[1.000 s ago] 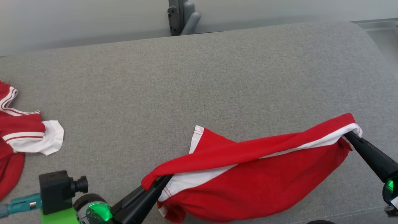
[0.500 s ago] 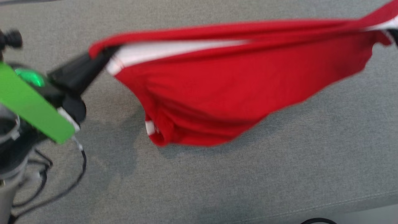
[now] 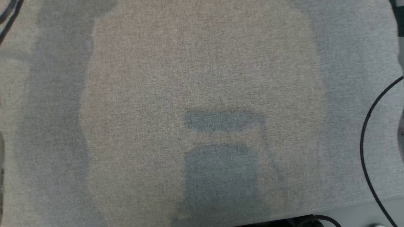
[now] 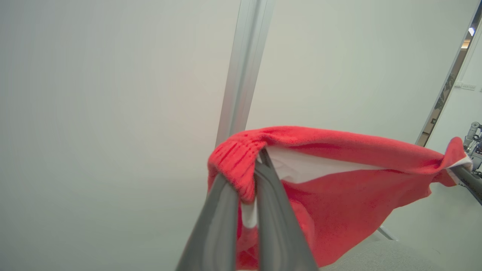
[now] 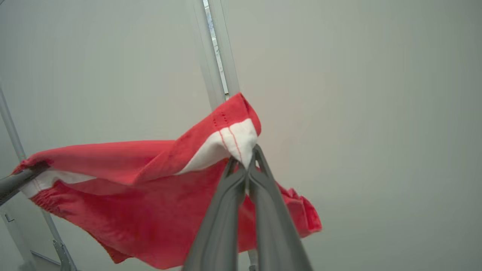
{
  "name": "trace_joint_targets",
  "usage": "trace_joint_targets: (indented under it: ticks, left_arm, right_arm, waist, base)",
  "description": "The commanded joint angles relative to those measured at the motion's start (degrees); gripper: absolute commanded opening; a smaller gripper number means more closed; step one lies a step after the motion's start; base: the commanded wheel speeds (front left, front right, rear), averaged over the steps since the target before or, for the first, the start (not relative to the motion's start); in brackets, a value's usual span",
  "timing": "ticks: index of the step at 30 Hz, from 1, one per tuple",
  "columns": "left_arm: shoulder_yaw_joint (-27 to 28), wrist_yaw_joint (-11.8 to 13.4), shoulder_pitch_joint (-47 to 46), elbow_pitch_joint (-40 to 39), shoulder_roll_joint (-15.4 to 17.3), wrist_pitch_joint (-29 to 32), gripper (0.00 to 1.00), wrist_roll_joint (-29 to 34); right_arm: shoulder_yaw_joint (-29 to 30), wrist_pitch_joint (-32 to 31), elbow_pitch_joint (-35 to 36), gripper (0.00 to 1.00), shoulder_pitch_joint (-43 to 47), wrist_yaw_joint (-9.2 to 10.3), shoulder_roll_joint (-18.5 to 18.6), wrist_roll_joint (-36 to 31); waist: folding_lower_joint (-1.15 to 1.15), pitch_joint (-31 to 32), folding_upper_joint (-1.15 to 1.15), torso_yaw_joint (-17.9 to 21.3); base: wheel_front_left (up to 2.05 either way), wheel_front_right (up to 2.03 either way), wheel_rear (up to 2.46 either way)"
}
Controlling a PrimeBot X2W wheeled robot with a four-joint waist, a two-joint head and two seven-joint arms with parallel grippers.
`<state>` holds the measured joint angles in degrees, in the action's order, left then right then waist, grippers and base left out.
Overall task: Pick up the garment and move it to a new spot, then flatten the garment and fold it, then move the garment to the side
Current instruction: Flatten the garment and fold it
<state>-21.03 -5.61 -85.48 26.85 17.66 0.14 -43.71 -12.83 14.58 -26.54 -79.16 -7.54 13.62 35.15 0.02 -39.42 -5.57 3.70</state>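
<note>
The garment [image 4: 339, 188] is a red piece of clothing with white trim, and it hangs stretched in the air between my two grippers. In the left wrist view my left gripper [image 4: 244, 169] is shut on its gathered red hem, and my right gripper [image 4: 467, 177] holds the far corner at the right edge. In the right wrist view my right gripper [image 5: 244, 160] is shut on a red and white corner of the garment [image 5: 150, 210]. There my left gripper [image 5: 19, 178] pinches the other end at the left edge. The cloth sags between both grips.
The head view looks straight down on the grey fabric surface [image 3: 202, 63], which is crossed by shadows. A black cable [image 3: 366, 142] curves along its right side. Behind the garment stand a pale wall and an aluminium post [image 4: 241, 56], with the post [image 5: 216, 56] also in the right wrist view.
The head camera has swung downwards. The garment and both grippers, seen low in that picture a second ago, have passed out of its top. Both grips have stayed shut.
</note>
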Motion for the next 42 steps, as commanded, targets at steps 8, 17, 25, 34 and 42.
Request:
trace_joint_targets:
  ticks: [8, 17, 25, 34, 42]
  left_arm:
    - [-10.7, -1.9, 13.9, 3.8, -0.5, -10.7, 0.00, -5.5]
    - [-20.1, -1.9, 40.0, -12.0, 11.4, -13.5, 0.00, -19.2]
    - [-22.6, -1.4, 55.8, -20.7, 17.1, -13.9, 0.00, -24.1]
    - [-26.9, 4.1, 70.1, -29.3, 18.1, -14.2, 0.00, -24.8]
    - [-25.7, 12.0, 81.9, -40.4, 18.1, -15.2, 0.00, -24.7]
  right_arm:
    - [-7.3, 0.4, 7.9, 0.00, 18.9, 0.07, 1.6, -1.0]
    - [-10.8, 0.4, 19.4, 0.00, 44.2, 0.06, 11.6, 7.3]
    - [-7.8, 0.5, 21.7, 0.00, 57.0, 0.12, 15.7, 10.9]
    - [-10.5, 0.4, 25.7, 0.00, 70.2, 0.11, 21.4, 15.5]
    - [-7.4, 0.5, 34.8, 0.00, 82.0, 0.11, 27.9, 21.0]
  waist:
    - [-0.02, -1.8, -0.02, -2.1]
    - [-0.02, 4.4, -0.02, -2.7]
    - [-0.02, 12.5, -0.02, -3.2]
    - [-0.02, 18.5, -0.02, -3.5]
    - [-0.02, 20.7, -0.02, -2.4]
  base:
    - [0.00, 0.00, 0.00]
    - [0.00, 0.00, 0.00]
    - [0.00, 0.00, 0.00]
    - [0.00, 0.00, 0.00]
    - [0.00, 0.00, 0.00]
